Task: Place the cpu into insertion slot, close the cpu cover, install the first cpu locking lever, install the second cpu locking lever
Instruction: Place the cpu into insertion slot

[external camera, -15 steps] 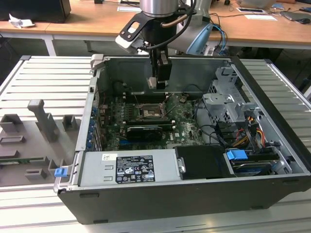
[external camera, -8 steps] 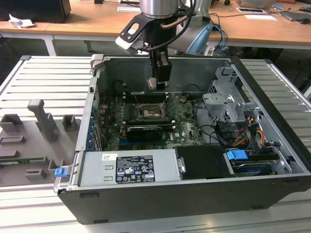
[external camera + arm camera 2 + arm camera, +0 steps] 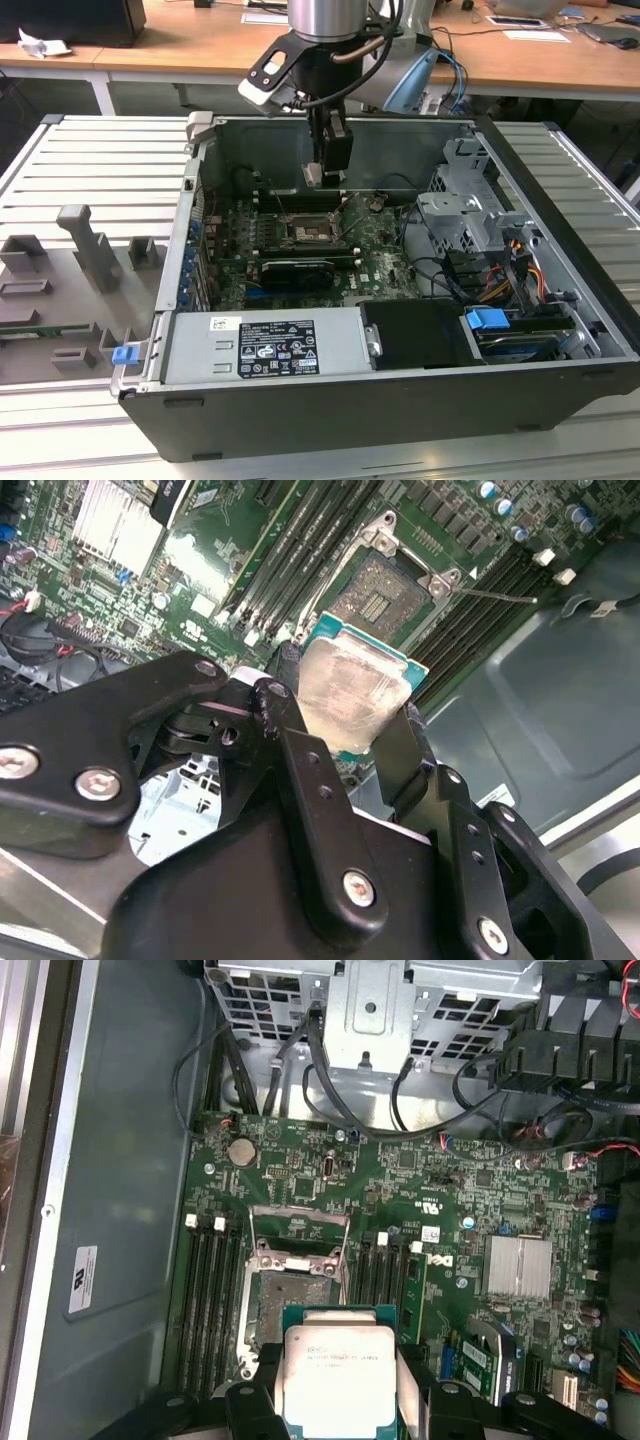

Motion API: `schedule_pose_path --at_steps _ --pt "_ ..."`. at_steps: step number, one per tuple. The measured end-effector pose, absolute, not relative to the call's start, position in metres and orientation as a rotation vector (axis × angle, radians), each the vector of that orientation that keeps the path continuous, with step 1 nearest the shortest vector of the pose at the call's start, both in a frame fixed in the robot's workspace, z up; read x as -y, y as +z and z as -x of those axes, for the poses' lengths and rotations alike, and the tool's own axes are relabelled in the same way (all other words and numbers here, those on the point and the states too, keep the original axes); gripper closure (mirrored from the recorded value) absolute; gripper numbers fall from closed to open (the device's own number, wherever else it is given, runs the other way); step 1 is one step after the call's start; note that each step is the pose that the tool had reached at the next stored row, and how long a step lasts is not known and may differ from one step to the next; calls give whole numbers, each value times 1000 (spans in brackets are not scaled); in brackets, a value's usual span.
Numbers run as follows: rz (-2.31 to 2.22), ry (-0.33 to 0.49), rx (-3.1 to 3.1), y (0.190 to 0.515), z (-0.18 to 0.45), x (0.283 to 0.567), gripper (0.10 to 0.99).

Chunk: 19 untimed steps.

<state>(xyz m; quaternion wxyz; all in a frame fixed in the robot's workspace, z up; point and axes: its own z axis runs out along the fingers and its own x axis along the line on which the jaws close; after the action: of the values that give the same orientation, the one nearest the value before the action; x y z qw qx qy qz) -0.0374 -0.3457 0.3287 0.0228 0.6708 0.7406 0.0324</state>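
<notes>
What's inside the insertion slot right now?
The insertion slot shows bare contacts, no chip seated. The cpu, gripped by the end effector, hangs over it and covers one edge, so that part cannot be checked.

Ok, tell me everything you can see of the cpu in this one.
The cpu is a small flat square chip with a dull silver-grey metal lid, faintly printed, on a thin green-edged base. It hangs top face up, clamped at two opposite edges by the claw. It sits above the green board, close to the open insertion slot but not seated in it.
</notes>
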Motion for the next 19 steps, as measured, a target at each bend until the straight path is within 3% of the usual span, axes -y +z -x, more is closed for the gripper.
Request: schedule_pose_path --at_steps 19 --pt "-2073 89 -2289 322 37 346 553"
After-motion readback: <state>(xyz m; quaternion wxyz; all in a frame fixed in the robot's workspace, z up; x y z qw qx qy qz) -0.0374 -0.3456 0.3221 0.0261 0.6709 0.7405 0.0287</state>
